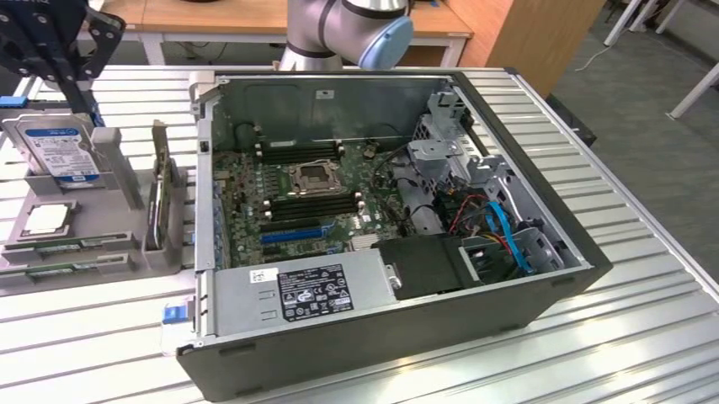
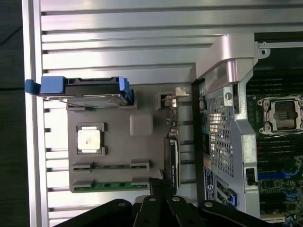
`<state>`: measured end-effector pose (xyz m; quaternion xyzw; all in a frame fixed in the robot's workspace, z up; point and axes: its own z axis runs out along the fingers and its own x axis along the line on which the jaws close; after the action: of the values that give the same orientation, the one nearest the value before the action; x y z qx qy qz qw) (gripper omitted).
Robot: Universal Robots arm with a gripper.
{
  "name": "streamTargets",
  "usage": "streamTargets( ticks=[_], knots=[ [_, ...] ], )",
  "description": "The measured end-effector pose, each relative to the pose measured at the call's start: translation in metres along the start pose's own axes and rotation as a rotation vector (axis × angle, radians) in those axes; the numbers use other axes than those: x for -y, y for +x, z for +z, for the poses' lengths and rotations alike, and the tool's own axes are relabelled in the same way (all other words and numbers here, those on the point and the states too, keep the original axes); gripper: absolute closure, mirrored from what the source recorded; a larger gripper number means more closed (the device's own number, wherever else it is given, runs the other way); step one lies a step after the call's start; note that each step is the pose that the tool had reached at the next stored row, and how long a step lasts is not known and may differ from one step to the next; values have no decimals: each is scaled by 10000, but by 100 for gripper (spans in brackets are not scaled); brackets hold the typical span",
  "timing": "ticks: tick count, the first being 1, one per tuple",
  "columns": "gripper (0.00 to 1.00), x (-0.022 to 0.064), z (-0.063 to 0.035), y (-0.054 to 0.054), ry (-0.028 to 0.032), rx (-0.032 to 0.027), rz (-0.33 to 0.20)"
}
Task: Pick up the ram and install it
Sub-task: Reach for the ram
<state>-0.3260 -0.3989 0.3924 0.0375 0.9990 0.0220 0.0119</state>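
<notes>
Pincer (image 1: 79, 84) status: one unit, black, clenched, with nothing visible between its fingers (image 2: 150, 208). It hangs pointing down above the parts holder, off the side of the computer case.

1. Table (image 1: 629, 337): one, made of ribbed, bright aluminium slats. It lies beneath the pincer and carries everything else.
2. Computer case (image 1: 584, 269): one dark metal tower, lying on its side with the panel off, beside and below the pincer. Inside are one green motherboard (image 1: 303, 194) with an empty square processor socket and one grey boxed power supply (image 1: 303, 290) bearing a black label.
3. Arm (image 1: 337, 25): one, with a grey tubular body and a blue-capped joint. It stands behind the far wall of the case, and the wrist reaches toward the exterior view's left.
4. Parts holder (image 2: 118, 151): one matt grey moulded block, directly below the pincer.
5. Hard drive (image 1: 56, 147): one silver unit with a blue-white label, standing upright in the holder below the pincer.
6. Expansion card (image 1: 163, 194): one broad green board, standing on edge in the holder on the side nearest the case.
7. Ram (image 2: 116, 185): one long, narrow green stick, standing on edge in the outer of two parallel slots in the holder. It sits below the pincer, untouched and apart from the fingers. The second slot holds another green stick.
8. Processor chip (image 2: 90, 138): one square, pale metal chip, seated in a recess of the holder.
</notes>
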Motion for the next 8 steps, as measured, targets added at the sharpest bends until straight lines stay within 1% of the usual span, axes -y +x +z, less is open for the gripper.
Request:
streamTargets(
  ticks=[8],
  knots=[
    [90,12,-2,154,0,0,-1]
  ],
)
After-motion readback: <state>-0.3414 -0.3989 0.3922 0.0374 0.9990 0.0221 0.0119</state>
